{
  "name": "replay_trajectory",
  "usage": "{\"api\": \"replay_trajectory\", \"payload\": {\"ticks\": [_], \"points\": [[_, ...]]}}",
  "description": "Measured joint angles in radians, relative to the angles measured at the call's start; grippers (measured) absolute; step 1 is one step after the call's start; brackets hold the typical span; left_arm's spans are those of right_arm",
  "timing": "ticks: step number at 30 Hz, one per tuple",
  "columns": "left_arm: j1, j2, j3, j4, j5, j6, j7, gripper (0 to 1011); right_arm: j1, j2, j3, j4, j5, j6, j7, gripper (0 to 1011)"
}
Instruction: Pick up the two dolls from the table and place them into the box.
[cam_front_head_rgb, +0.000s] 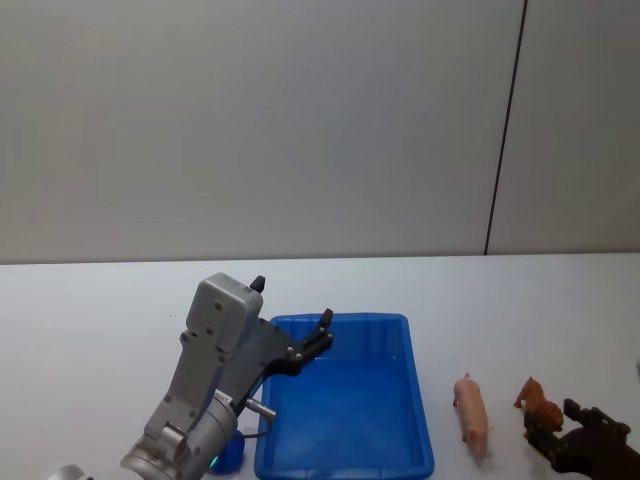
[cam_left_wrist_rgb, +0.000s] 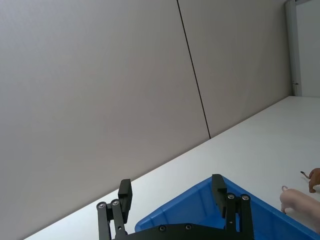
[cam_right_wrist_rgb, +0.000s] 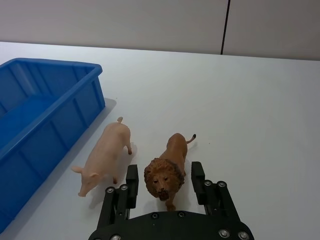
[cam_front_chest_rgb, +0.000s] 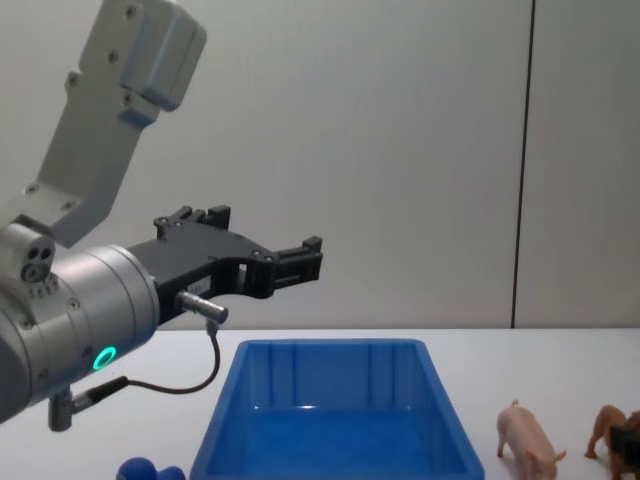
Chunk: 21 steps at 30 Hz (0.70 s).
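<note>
Right gripper (cam_right_wrist_rgb: 164, 170) fingers open astride the lion (cam_right_wrist_rgb: 175, 147); likely light, hard, slick, so you pinch its flanks; left gripper (cam_left_wrist_rgb: 171, 182) open above box (cam_left_wrist_rgb: 197, 202)

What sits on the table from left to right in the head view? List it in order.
In order: bright blue rectangular plastic bin → pale pink plastic pig figurine → brown plastic lion figurine. Left out as overlapping: left gripper (with the bin), right gripper (open, flanking the lion's head).
</note>
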Motion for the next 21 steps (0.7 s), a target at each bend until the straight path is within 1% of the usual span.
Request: {"api": "replay_trajectory", "payload": {"ticks": [5, 6, 7, 14, 21], "points": [[0.000, 0.000, 0.000, 0.000, 0.000, 0.000, 0.000, 1001, 0.015, -0.010, -0.003, 0.018, 0.001, 0.002, 0.002, 506], [0.000, 0.000, 0.000, 0.000, 0.000, 0.000, 0.000, 1001, 0.018, -0.012, -0.004, 0.021, 0.001, 0.002, 0.002, 487], [0.000, 0.000, 0.000, 0.000, 0.000, 0.000, 0.000, 1001, 0.021, -0.014, -0.004, 0.023, 0.002, 0.002, 0.002, 438], [0.000, 0.000, 0.000, 0.000, 0.000, 0.000, 0.000, 1001, 0.028, -0.018, -0.005, 0.025, -0.004, -0.010, -0.002, 424], [0.000, 0.000, 0.000, 0.000, 0.000, 0.000, 0.000, 1001, 0.035, -0.019, -0.004, -0.008, -0.026, -0.042, -0.005, 424]]}}
